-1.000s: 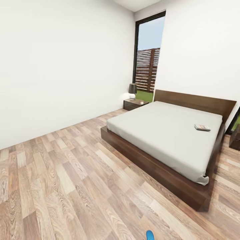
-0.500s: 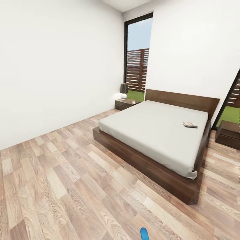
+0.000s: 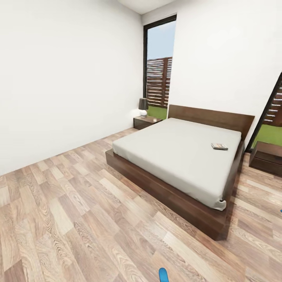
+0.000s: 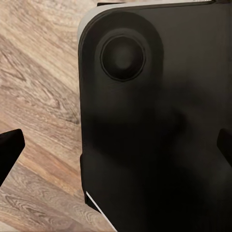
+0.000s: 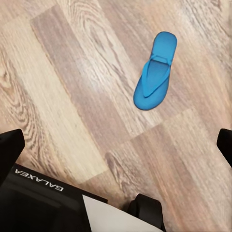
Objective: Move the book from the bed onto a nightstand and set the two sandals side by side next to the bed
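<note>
Bedroom from the approach. View panned since a second ago: bed (image 3: 176, 152) shifted left in frame, right-hand nightstand (image 3: 268, 156) now exposed, far nightstand (image 3: 145, 122) beside headboard. Book (image 3: 219, 146) on mattress, near right edge. One blue sandal (image 5: 155, 71) flat on floor (image 3: 70, 211) by the base. Both pincers: fingertips spread at frame edges, released, nothing held. Probably still positioning.

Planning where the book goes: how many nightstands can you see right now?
2. One nightstand stands on the far side of the bed, by the window, with a lamp on it. The other nightstand sits on the near side, cut off by the picture's right edge.
</note>
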Controlling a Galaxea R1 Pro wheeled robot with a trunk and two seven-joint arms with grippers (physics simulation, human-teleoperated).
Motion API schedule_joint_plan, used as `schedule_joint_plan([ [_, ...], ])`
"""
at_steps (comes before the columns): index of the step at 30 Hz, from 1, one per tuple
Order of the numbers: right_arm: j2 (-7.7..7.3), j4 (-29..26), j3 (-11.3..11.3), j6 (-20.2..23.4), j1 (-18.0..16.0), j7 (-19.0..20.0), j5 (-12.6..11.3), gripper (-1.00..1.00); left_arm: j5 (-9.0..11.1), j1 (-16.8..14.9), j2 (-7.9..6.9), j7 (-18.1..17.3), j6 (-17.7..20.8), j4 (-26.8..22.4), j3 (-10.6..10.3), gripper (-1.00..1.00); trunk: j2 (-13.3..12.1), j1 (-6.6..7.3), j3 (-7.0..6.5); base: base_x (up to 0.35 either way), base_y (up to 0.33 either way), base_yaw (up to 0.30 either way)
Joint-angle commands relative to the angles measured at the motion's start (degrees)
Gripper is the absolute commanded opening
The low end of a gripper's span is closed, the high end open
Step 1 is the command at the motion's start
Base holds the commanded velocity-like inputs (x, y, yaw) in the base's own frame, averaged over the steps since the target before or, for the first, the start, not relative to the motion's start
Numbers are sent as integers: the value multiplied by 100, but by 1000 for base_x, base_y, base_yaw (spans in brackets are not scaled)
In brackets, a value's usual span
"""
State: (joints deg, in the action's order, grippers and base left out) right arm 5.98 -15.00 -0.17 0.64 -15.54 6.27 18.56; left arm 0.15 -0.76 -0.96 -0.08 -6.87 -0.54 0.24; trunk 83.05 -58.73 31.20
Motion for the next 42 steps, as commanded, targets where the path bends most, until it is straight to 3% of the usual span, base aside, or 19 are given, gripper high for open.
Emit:
schedule_joint_plan([
  [1, -2, -9, -5, 3, -1, 15, 25, 100, 2, -3, 0, -1, -21, 5, 2, 100, 3, 0, 5, 10, -46, -2],
  [42, 14, -13, -4, -11, -1, 9, 17, 100, 3, -3, 0, -3, -25, 9, 5, 100, 3, 0, 5, 44, -6, 1],
])
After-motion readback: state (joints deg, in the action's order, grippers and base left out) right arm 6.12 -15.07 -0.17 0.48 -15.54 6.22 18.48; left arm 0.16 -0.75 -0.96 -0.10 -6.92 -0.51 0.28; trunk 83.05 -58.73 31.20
